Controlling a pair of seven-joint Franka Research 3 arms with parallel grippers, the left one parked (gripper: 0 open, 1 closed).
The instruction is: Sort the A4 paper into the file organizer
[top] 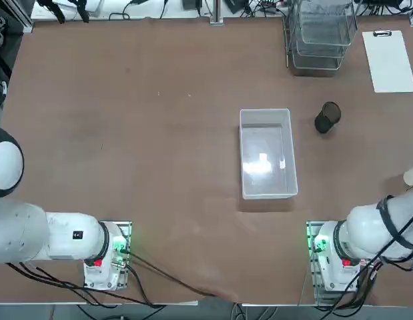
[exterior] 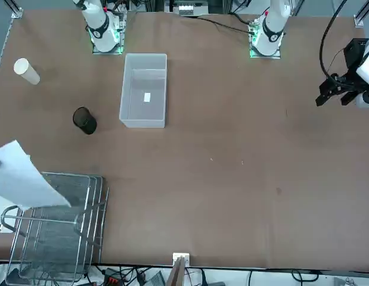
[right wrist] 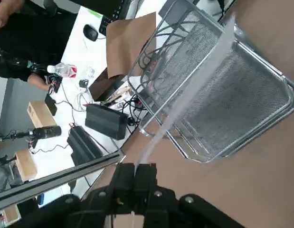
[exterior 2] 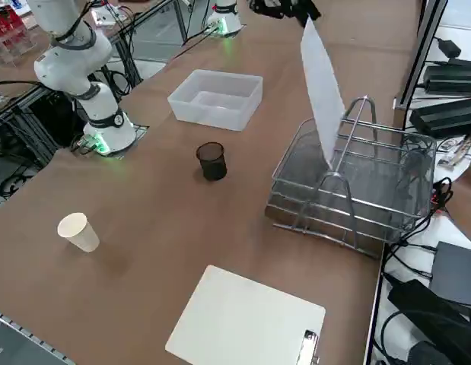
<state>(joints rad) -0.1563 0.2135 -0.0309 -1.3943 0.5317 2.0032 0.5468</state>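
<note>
Since the sheet's edge is caught between its fingers, the right pincer [right wrist: 136, 168] is shut on the A4 paper [right wrist: 184, 99], pinching it at one end. The paper hangs there with a bit of a curve, and its free part crosses in front of the file organizer [exterior 2: 357, 190] in the right side view. Can't tell whether its lower edge is inside a tray or just above.

The wire-mesh organizer stands near the far edge of the worktop [top: 179, 87]. Just to its right is a white sheet [top: 390, 63] with a clip at the top. Nearer the robot there's a dark cup [top: 328, 117], then a clear plastic bin [top: 268, 160] left of that. A white cup [exterior 2: 78, 231] sits further right. Past the worktop, a person's forearm [right wrist: 37, 81] shows by a white desk [right wrist: 85, 59].
</note>
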